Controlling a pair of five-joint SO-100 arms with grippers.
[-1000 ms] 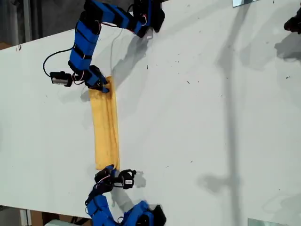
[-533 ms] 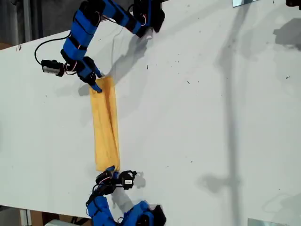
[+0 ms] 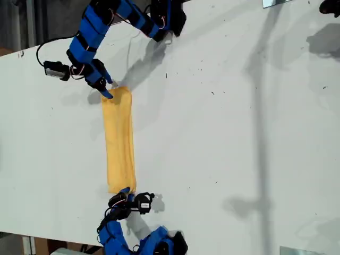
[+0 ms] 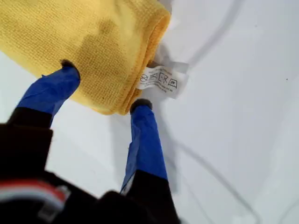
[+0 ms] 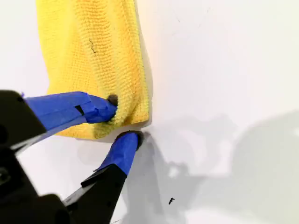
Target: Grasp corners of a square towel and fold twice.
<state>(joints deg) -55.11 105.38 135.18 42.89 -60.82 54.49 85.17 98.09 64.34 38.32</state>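
The towel (image 3: 119, 141) is a long, narrow yellow-orange strip lying folded on the white table (image 3: 223, 133). My first gripper (image 3: 106, 91) is at the strip's far end in the exterior view. It stands open (image 4: 105, 87), one fingertip (image 4: 69, 71) resting on the cloth (image 4: 93, 42) and the other at the hemmed corner beside a white care label (image 4: 162, 80). At the strip's near end, my second gripper (image 3: 125, 192) is shut on the towel's corner (image 5: 122, 119), pinching the folded edge (image 5: 135, 107) between its blue fingers.
The two arm bases stand at the table's far edge (image 3: 167, 18) and near edge (image 3: 164, 245). A dark object (image 3: 329, 6) shows at the exterior view's top right. Bare white table stretches to the exterior view's right of the towel.
My first gripper has moved toward the exterior view's upper left, to the towel's far end. The strip now lies smoother. My second gripper has stayed put.
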